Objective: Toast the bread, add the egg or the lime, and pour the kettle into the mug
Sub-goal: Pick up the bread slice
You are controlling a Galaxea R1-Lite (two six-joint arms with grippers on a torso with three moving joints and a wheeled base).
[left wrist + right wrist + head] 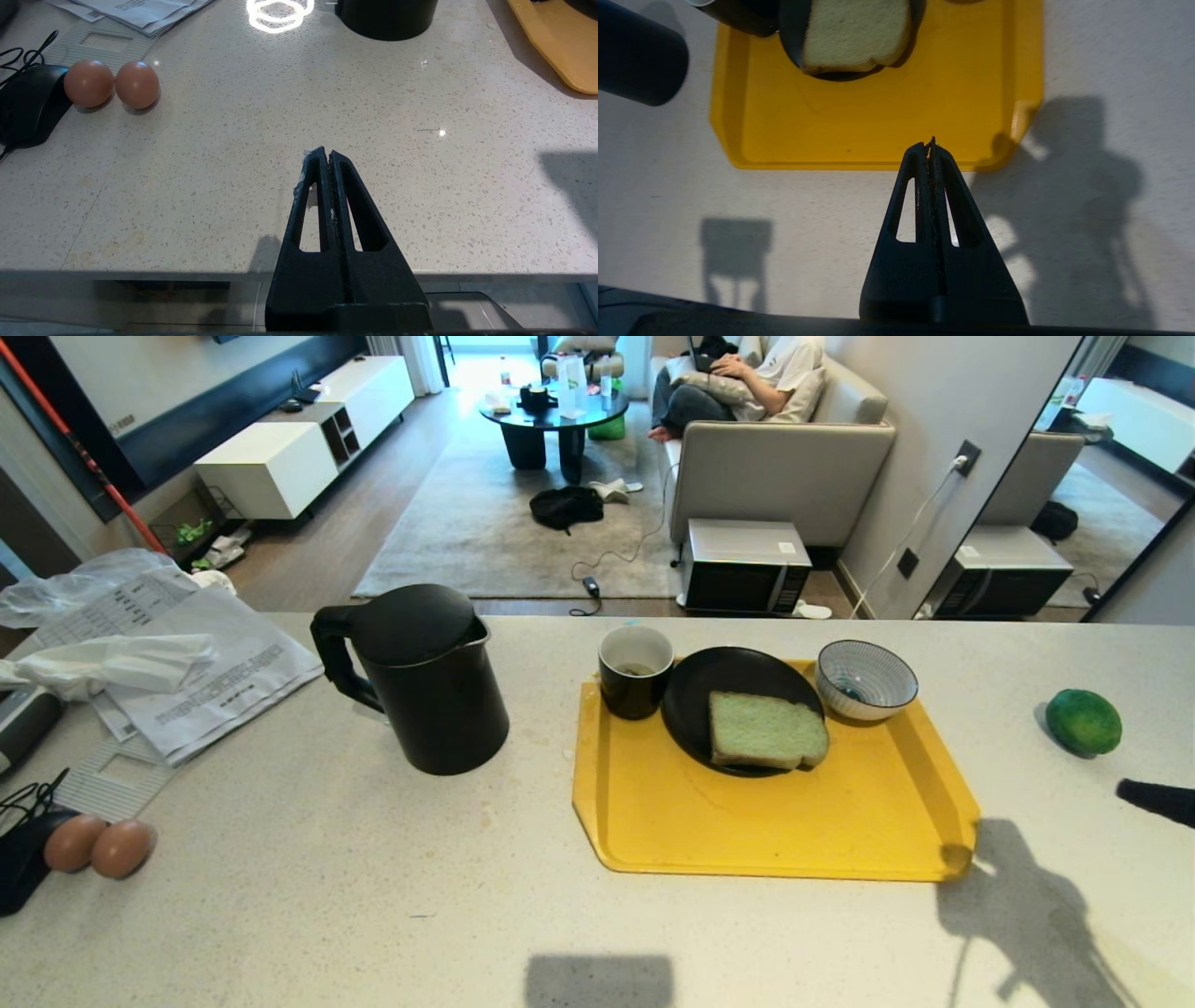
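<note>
The pale green bread (766, 730) lies on a black plate (691, 700) on a yellow tray (775, 821). At the tray's back left corner stands the black mug (635, 672). The tall black kettle (425, 681) is left of the tray, handle to the left. The lime (1083, 721) rests on the counter right of the tray. The eggs are in view. My right gripper (930, 142) is shut and empty, hovering over the counter right of the tray; its tip (1158, 800) shows just below the lime. My left gripper (326, 151) is shut and empty over the counter's near edge.
A blue-striped bowl (866, 679) stands at the tray's back right. Two brown eggs (98, 845) lie at the counter's left beside a black mouse (28, 107). Papers and plastic bags (187, 663) cover the back left. A person sits on a sofa beyond the counter.
</note>
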